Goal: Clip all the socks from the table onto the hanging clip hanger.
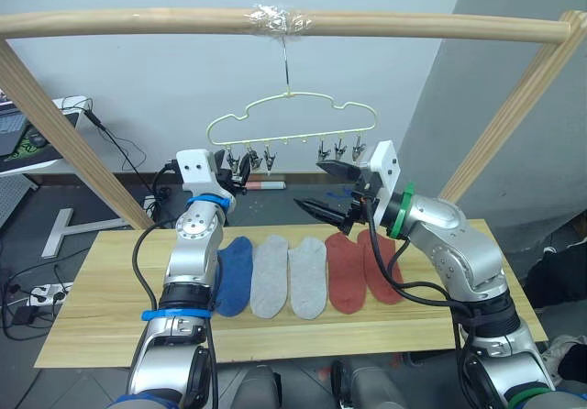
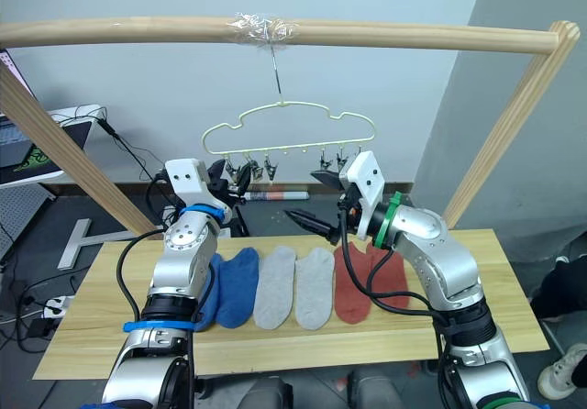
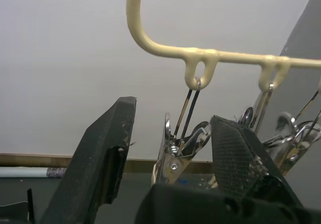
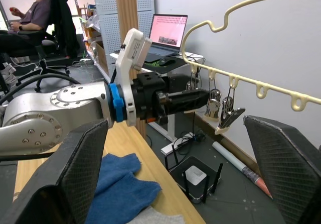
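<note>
The pale-yellow clip hanger (image 1: 292, 119) hangs by its hook from a wooden pole, with dark metal clips (image 1: 339, 147) along its lower wire. My left gripper (image 3: 174, 111) is raised at the hanger's left end, open, its fingers on either side of the leftmost clip (image 3: 173, 153). To the hanger's right and slightly lower, my right gripper (image 1: 307, 182) is open and empty. On the table (image 1: 101, 290) the socks lie in a row: blue (image 1: 236, 276), two grey (image 1: 271, 276) (image 1: 307, 281), two rust-red (image 1: 344, 271) (image 1: 378, 267). A second blue sock (image 2: 205, 306) peeks out behind my left arm.
The thick wooden pole (image 1: 138, 22) spans the top, held by slanted wooden posts (image 1: 64, 134) (image 1: 514, 120) at both table ends. Behind the table are cables and a power strip (image 1: 41, 294) on the floor. A seated person (image 4: 35, 13) and a laptop (image 4: 168, 30) appear in the right wrist view.
</note>
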Tool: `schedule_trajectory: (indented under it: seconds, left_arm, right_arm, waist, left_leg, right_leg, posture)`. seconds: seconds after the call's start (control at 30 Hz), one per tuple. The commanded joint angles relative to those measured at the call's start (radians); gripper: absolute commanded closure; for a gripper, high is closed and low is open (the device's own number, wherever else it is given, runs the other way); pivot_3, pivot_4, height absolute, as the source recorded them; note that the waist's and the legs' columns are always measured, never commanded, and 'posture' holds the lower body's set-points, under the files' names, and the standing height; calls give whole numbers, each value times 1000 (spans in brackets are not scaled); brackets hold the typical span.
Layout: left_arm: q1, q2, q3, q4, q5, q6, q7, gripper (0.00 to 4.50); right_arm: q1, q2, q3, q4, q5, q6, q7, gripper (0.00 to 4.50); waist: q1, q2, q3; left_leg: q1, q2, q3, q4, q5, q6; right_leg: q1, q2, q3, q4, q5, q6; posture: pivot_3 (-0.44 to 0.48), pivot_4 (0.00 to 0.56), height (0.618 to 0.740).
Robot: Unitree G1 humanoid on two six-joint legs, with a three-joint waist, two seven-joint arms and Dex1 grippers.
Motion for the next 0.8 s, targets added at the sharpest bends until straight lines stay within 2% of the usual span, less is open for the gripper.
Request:
schedule_trajectory:
  seconds: [0.03, 0.8]
  left_arm:
    - [-24, 14, 0, -6, 27, -33, 13, 1819]
    - [-41, 8, 10, 6, 16, -69, 4, 1819]
  right_arm:
    - [-13, 2, -19, -36, 21, -3, 0, 0]
    - [-15, 0, -20, -36, 20, -2, 0, 0]
  waist:
    - [0, 0, 3]
    - [0, -1, 9]
  left_leg:
    - [0, 0, 0, 0, 0, 0]
    - [-1, 0, -1, 0, 0, 0]
  right_leg:
    - [0, 0, 0, 0, 0, 0]
    - [0, -3, -1, 0, 0, 0]
  posture:
    - [-26, 175, 740]
    - [-23, 180, 740]
